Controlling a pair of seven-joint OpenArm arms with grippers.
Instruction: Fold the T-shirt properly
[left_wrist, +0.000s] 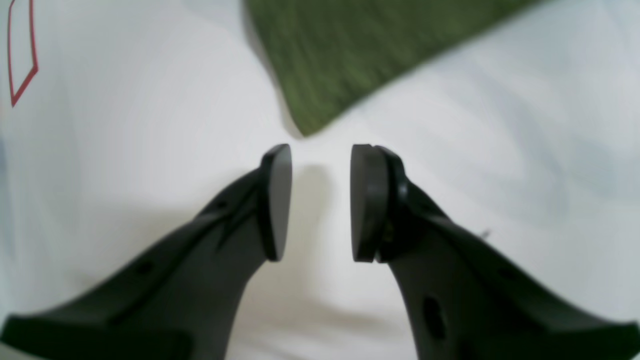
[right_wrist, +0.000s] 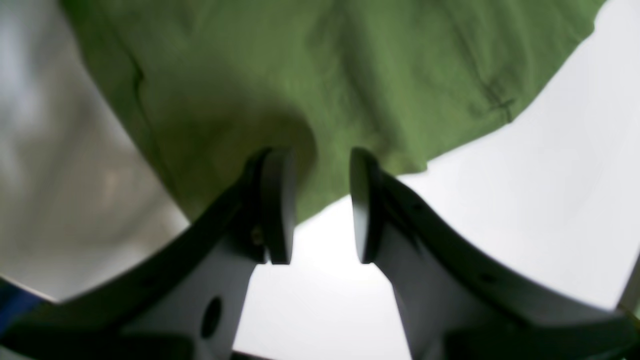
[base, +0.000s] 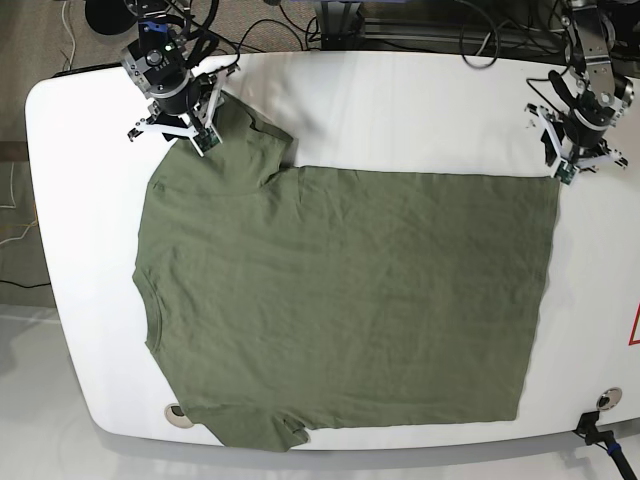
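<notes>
1. The T-shirt (base: 340, 300) lies spread flat across the white counter (base: 400, 100).
2. Left gripper (left_wrist: 320, 202): jaws parted, empty, just off a shirt corner.
3. Right gripper (right_wrist: 320, 205): jaws parted, empty, over the sleeve edge.

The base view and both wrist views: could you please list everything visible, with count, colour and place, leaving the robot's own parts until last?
Olive-green short-sleeved cotton T-shirt: one, olive green, spread flat over most of the table, collar toward the base view's left, hem toward its right.
White table: one, white, rounded corners, under the shirt.
Red outlined marking: one, red, at the table's right edge in the base view.
Black cables: several, black, along the table's far edge.
Left gripper: one, black, jaws apart and empty, above bare table just short of a shirt corner.
Right gripper: one, black, jaws apart, over the shirt's sleeve edge.
</notes>
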